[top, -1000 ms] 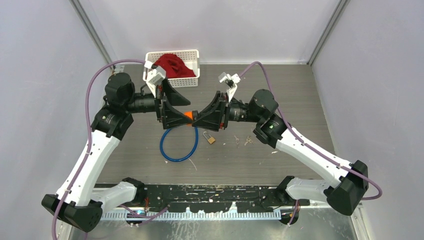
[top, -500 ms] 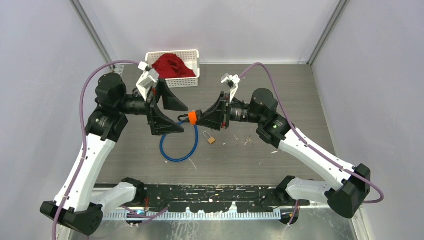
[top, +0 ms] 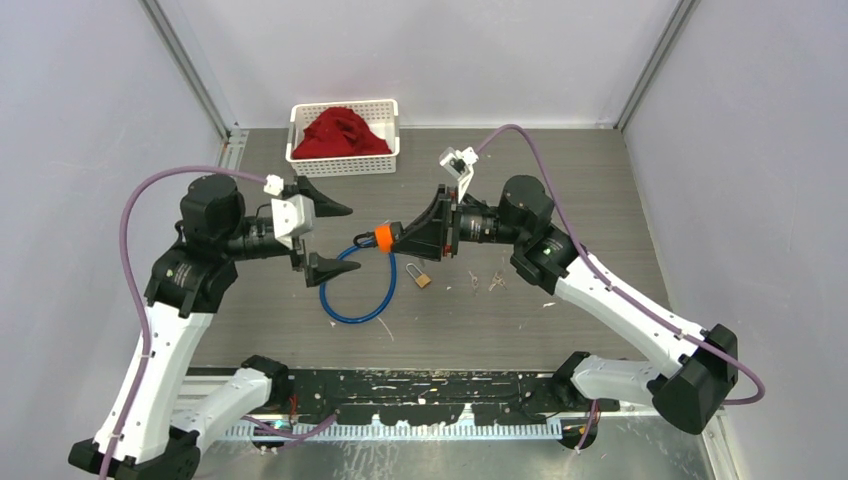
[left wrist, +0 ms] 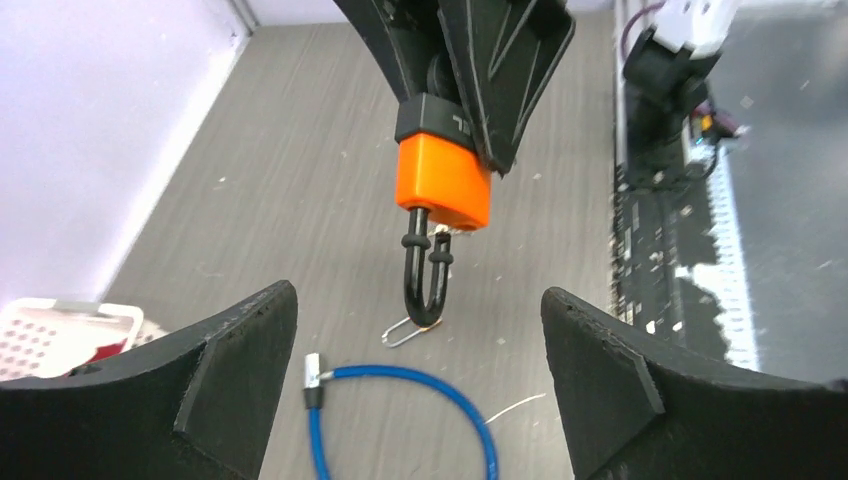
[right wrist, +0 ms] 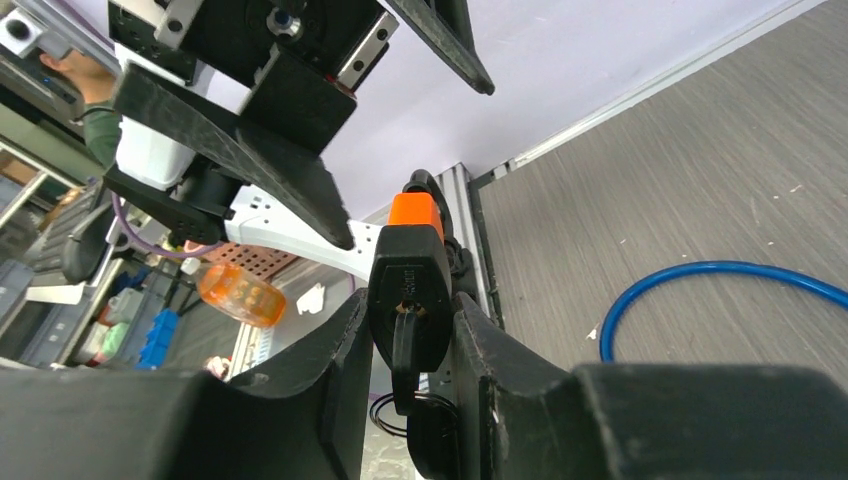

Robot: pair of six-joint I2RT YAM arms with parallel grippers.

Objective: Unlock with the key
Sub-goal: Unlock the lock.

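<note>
Right now my right claw (top: pixel 398 237) pinches the lock (top: pixel 381 238) by its body, in mid-air above the table (top: pixel 600 200). The shackle (left wrist: pixel 424 285) points toward my left claw (top: pixel 338 240), which is spread wide and holds nothing, near the lock but apart from it. The key (right wrist: pixel 404 350) sits in the keyway, tucked between the right fingers. I judge the lock rigid and dense, its orange end probably slick. The key looks small and stiff, so I'd grip its flat head squarely and turn gently.

Inventory by kind
Two padlocks are counted (orange padlock (top: pixel 381 238), brass padlock (top: pixel 423 279)), plus several keys (right wrist: pixel 404 348), blue cable (top: pixel 355 320), basket (top: pixel 345 104), red cloth (top: pixel 340 133).
</note>
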